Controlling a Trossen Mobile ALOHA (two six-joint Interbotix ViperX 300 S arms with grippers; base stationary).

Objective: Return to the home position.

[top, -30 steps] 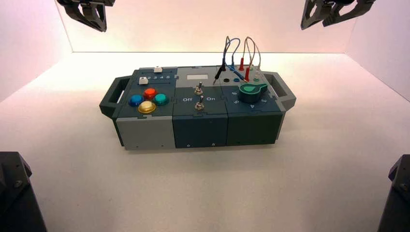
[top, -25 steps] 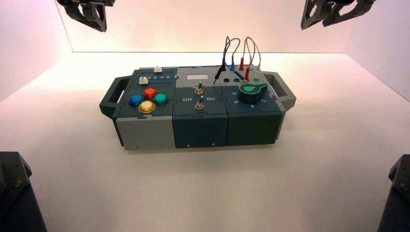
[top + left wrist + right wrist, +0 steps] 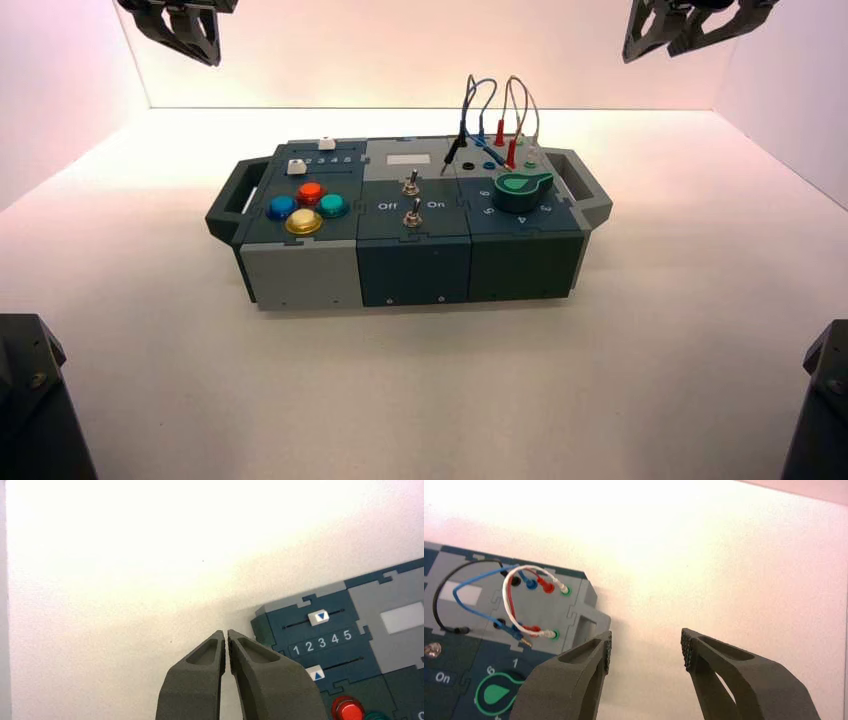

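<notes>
Claws were both up and away from the box point(image 3: 410, 225): left claw point(image 3: 190, 28) hung high at the far left corner, right claw point(image 3: 680, 25) high at the far right, each well apart from any control. Not yet the parked pose the task asks for, so I'd judge the return still to be done.

Left claw point(image 3: 226, 640) had its fingers pressed together, holding nothing. Its wrist camera looked down past the tips at the box's left end: two sliders with white caps point(image 3: 319, 617) either side of a 1–5 scale (upper cap sat roughly over the 3–4 marks), red button point(image 3: 348, 711) at the edge.

Right claw point(image 3: 645, 647) was spread wide with nothing between the pads point(image 3: 686, 647), bare white bench point(image 3: 640, 340) showing through the gap. Its camera caught the wire panel point(image 3: 531, 605) with looped blue, white, red and black leads, the black and blue each with one end loose, plus the green knob point(image 3: 496, 694).

Box sat mid-bench, untouched, handles free. Likely reason for the height: keeps both arms clear of the upright wires point(image 3: 495, 110).
</notes>
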